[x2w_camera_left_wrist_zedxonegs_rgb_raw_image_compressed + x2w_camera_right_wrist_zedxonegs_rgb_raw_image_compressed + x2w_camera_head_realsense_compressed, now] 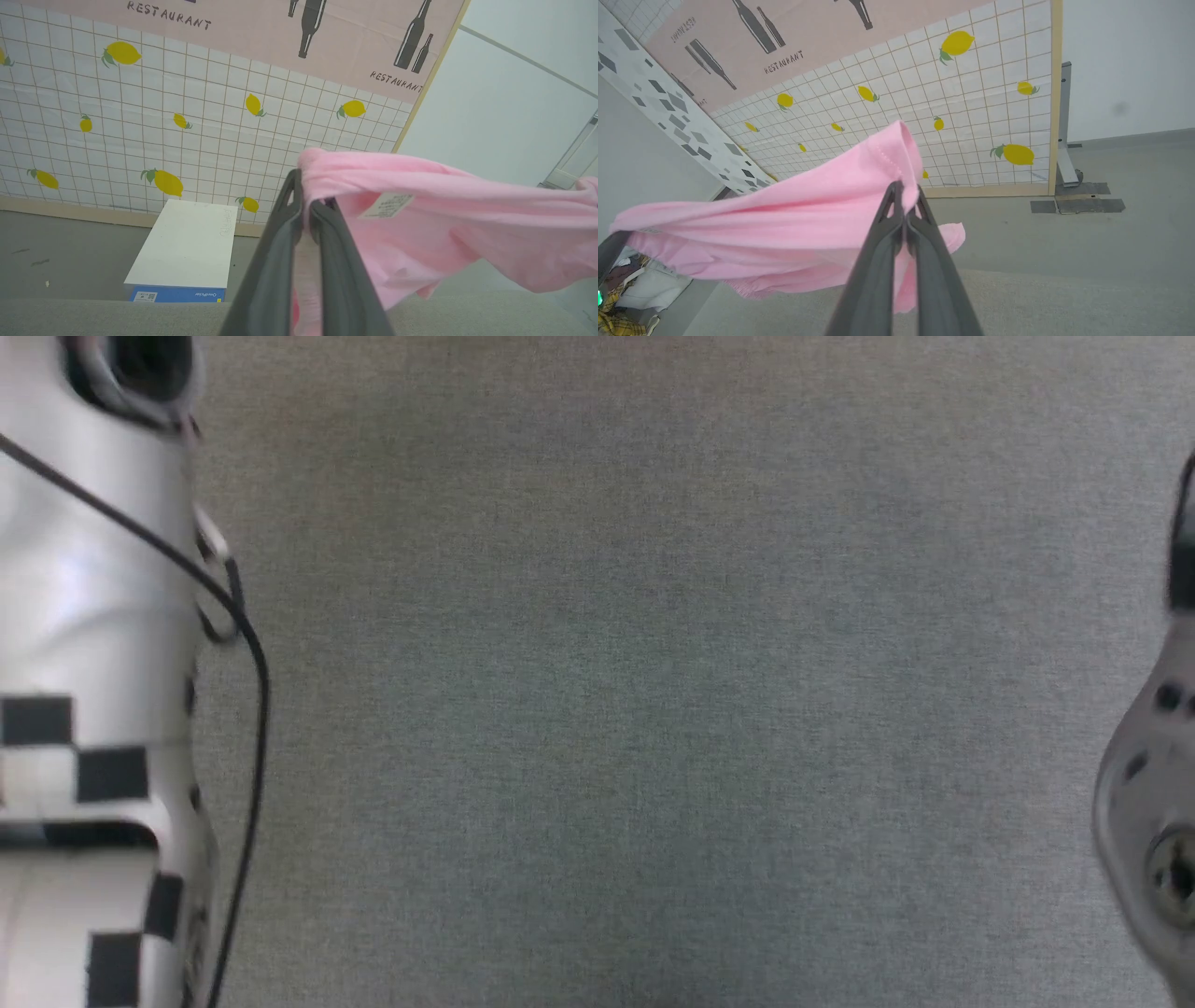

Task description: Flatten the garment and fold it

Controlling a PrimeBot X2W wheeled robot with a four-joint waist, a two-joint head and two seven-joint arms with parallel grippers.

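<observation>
Left pincer (308,198) and right pincer (906,193) are each clenched on a bunched edge of the plain light-pink garment of thin soft fabric (444,228). It hangs stretched between them in the air above the grey cloth-covered table (653,709). Its small white label tag (387,205) lies just beside the left grip. Fabric this thin looks light and limp: it sags in the middle, should crease readily, and could slip from a shallow pinch. The hemmed corners seem the surest places to hold it for laying flat. Beyond stand a white box with a blue end (182,247) and a lemon-printed tiled backdrop (140,116).
</observation>
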